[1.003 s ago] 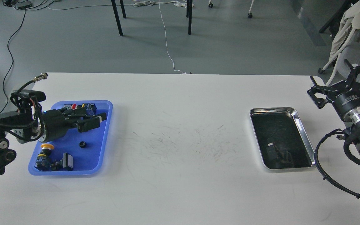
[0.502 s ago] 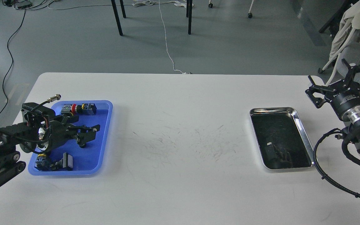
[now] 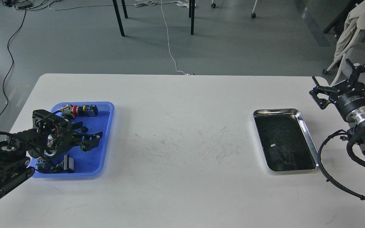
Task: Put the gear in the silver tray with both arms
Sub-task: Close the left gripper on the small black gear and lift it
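The silver tray [image 3: 276, 111] lies at the right of the white table, with only dark reflections in its bottom. My left gripper [image 3: 89, 138] is low inside the blue plastic tray [image 3: 105, 118], its fingers spread, over the spot where the small black gear lay. The gear itself is still in sight between the fingers. My right gripper [image 3: 341, 81] is open and empty, raised beyond the table's right edge, behind and to the right of the silver tray.
The blue tray also holds a red-button switch [image 3: 78, 110] at its far edge and a black block [image 3: 67, 164] beside a blue part [image 3: 41, 165] at its near edge. The table [image 3: 182, 136] is scuffed in the middle. Chair legs and cables lie beyond.
My left arm has dropped and swung toward me, and its gripper has gone down into the blue tray onto the gear's spot, with the gear still in sight. The right gripper has barely shifted.
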`<state>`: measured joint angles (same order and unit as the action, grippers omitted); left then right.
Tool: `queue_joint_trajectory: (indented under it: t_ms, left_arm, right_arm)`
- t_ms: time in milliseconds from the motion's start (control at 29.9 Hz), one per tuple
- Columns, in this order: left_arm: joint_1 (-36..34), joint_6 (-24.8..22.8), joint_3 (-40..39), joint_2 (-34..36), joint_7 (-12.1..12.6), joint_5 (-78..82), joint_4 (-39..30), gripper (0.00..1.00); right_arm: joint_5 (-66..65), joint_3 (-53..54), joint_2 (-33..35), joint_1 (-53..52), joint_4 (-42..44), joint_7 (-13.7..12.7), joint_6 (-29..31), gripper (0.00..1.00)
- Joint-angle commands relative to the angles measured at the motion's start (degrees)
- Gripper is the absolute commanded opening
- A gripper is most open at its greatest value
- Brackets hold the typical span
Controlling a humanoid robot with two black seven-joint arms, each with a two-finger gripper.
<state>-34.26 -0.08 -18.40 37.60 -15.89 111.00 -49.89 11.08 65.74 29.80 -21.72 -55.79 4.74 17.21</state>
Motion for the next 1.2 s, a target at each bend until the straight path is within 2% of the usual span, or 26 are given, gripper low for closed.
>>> queue_joint_trajectory:
  t_ms: [0,334,669,769,1003,1103,1170]
  left_arm:
    - [-0.5,0.4,0.2,-1.0,-0.2,-0.1,2.2,0.80]
    - [-1.3,0.4,1.2,-1.4,-0.6,-0.4,3.7,0.67]
    - [-2.7,0.3,1.2,-0.9,-0.8,-0.8,3.8,0.67]
    - [-2.7,0.4,1.3,-0.9,-0.6,-0.7,3.8,0.58]
    - [-2.6,0.3,1.7,-0.9,-0.5,-0.6,4.0,0.57]
    - [-2.6,0.4,1.7,-0.9,-0.3,-0.5,4.8,0.50]
    - [-2.6,0.3,1.7,-0.9,-0.3,-0.5,4.9,0.50]
  right_arm:
    - [0.0,0.0,0.0,0.1,0.2,0.0,0.0,0.99]
    - [0.0,-0.1,-0.2,0.1,0.2,0.0,0.0,0.99]
    - [0.0,-0.2,-0.3,0.1,0.2,0.0,-0.1,0.99]
    - [0.0,-0.2,-0.3,0.1,0.2,0.0,-0.1,0.99]
    - [0.0,-0.2,-0.3,0.1,0.2,0.0,-0.1,0.99]
    - [0.0,-0.2,-0.3,0.1,0.2,0.0,-0.1,0.99]
    - [0.0,-0.2,-0.3,0.1,0.2,0.0,-0.1,0.99]
